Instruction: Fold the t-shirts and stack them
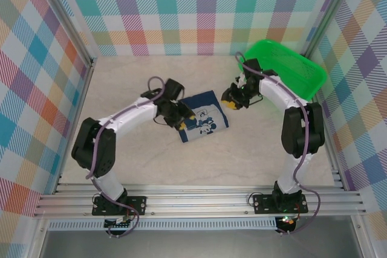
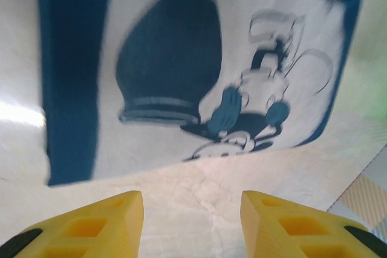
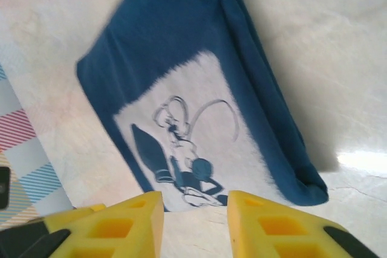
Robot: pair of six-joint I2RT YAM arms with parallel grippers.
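Note:
A dark navy t-shirt (image 1: 205, 122) lies folded into a small rectangle in the middle of the table, its white and pale-blue cartoon print facing up. My left gripper (image 1: 182, 121) hovers at the shirt's left edge. In the left wrist view its yellow fingers (image 2: 91, 228) stand apart over bare table, just short of the print (image 2: 181, 70). My right gripper (image 1: 230, 102) is at the shirt's far right corner. Seen from the right wrist, that gripper (image 3: 195, 222) is open with nothing between its fingers, just off the edge of the folded shirt (image 3: 193, 89).
A bright green mesh basket (image 1: 290, 74) sits at the back right, beside the right arm. Checked walls and metal posts close in the pale table (image 1: 181, 161) on three sides. A rail runs along the near edge.

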